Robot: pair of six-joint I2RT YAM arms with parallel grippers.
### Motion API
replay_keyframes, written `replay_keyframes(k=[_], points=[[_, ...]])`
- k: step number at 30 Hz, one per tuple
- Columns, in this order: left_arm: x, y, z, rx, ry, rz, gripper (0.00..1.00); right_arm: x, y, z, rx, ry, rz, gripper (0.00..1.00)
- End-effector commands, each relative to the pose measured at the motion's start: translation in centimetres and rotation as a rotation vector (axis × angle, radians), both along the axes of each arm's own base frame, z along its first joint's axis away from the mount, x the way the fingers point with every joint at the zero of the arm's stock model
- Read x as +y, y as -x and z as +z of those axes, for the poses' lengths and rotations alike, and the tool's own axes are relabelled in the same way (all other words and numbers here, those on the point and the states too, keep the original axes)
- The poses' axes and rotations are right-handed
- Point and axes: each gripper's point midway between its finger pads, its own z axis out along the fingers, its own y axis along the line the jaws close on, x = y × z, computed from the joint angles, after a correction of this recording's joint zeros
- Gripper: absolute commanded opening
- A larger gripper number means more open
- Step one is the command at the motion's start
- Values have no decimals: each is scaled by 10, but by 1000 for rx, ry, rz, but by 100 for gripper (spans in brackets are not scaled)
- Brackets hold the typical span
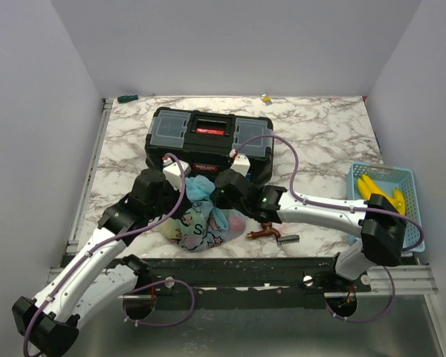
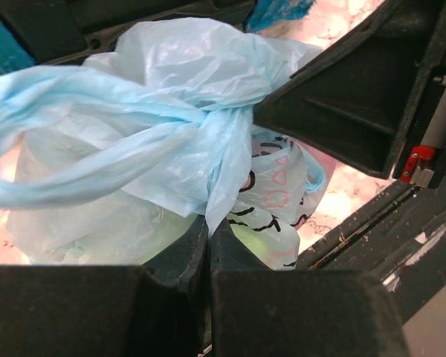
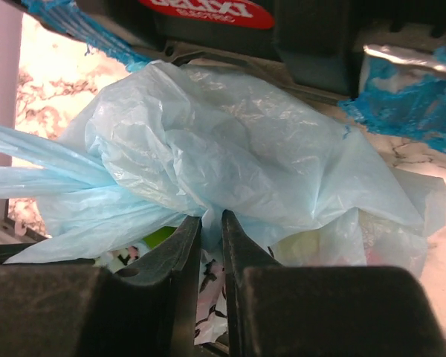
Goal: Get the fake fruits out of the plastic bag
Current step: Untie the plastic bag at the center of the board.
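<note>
left jaws are clamped on a twist of the plastic bag (image 2: 178,67); right jaws look pinched on its film too, though a sliver of gap shows. two holds, i judge, to pull its mouth apart. it sits on the worktop (image 1: 320,149), just on the near side of the toolbox (image 1: 208,137).

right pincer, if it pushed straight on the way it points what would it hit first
The bag: the right pincer is pinching its bunched plastic, which fills the way ahead. Behind that sits the toolbox, probably next, though depth is hard to judge.
</note>
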Motion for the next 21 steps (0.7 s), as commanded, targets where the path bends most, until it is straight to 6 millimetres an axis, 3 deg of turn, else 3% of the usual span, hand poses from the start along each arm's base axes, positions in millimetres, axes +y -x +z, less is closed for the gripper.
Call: replay_keyframes(k=[1, 3, 9, 14, 16, 18, 21], points=[[15, -11, 11, -66, -22, 107, 0, -29, -12, 5, -70, 68, -101, 15], [20, -13, 13, -78, -30, 134, 0, -33, -13, 8, -88, 76, -95, 9], [49, -18, 28, -158, -44, 292, 0, -40, -10, 11, -124, 108, -46, 8], [60, -14, 49, -255, 23, 340, 0, -14, 13, 20, -141, 22, 181, 8], [54, -9, 56, -282, 62, 304, 13, -7, 20, 25, -147, -21, 238, 8], [46, -6, 64, -309, 101, 250, 34, -2, 23, 29, -149, -41, 269, 8], [28, 6, 73, -331, 163, 126, 53, 3, 23, 34, -149, -49, 278, 8]])
